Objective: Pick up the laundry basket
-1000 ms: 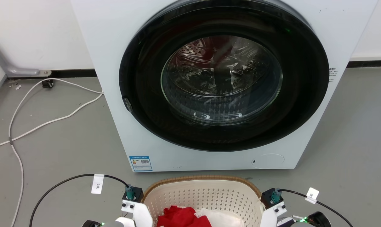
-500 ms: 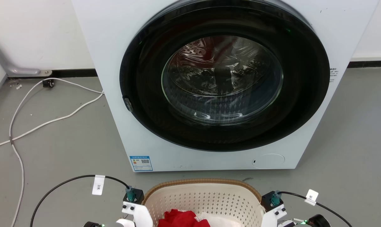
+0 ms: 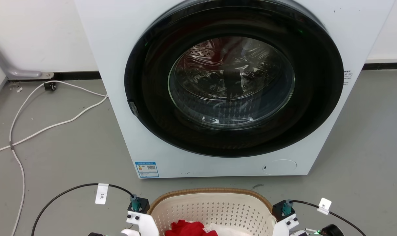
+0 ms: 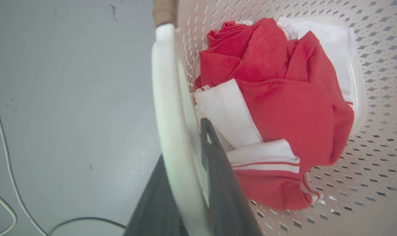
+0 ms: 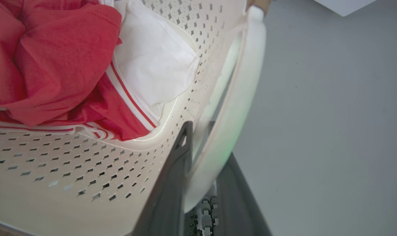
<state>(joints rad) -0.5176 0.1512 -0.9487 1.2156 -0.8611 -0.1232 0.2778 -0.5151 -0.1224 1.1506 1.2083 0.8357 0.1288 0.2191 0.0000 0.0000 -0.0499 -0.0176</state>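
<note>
The laundry basket (image 3: 211, 209) sits at the bottom middle of the head view. It is cream-white and perforated, with a brown woven-look rim (image 3: 211, 190), and holds red and white clothes (image 4: 283, 98). My left gripper (image 4: 183, 144) is shut on the basket's white left handle (image 4: 165, 98), with one dark finger inside the wall and one outside. On the other side, my right gripper (image 5: 208, 144) is shut the same way on the white right handle (image 5: 241, 91). In the head view both wrists flank the basket, the left wrist (image 3: 137, 213) and the right wrist (image 3: 285, 213).
A white front-loading washing machine (image 3: 231, 91) with its dark round door shut stands directly beyond the basket. White cables (image 3: 37, 127) trail over the grey floor at the left. Black cables (image 3: 70, 190) loop from both wrists. Bare floor lies to either side of the basket.
In the head view the basket and both wrists have slid a little toward the bottom edge, away from the washing machine, which stays put. Both grips are unchanged.
</note>
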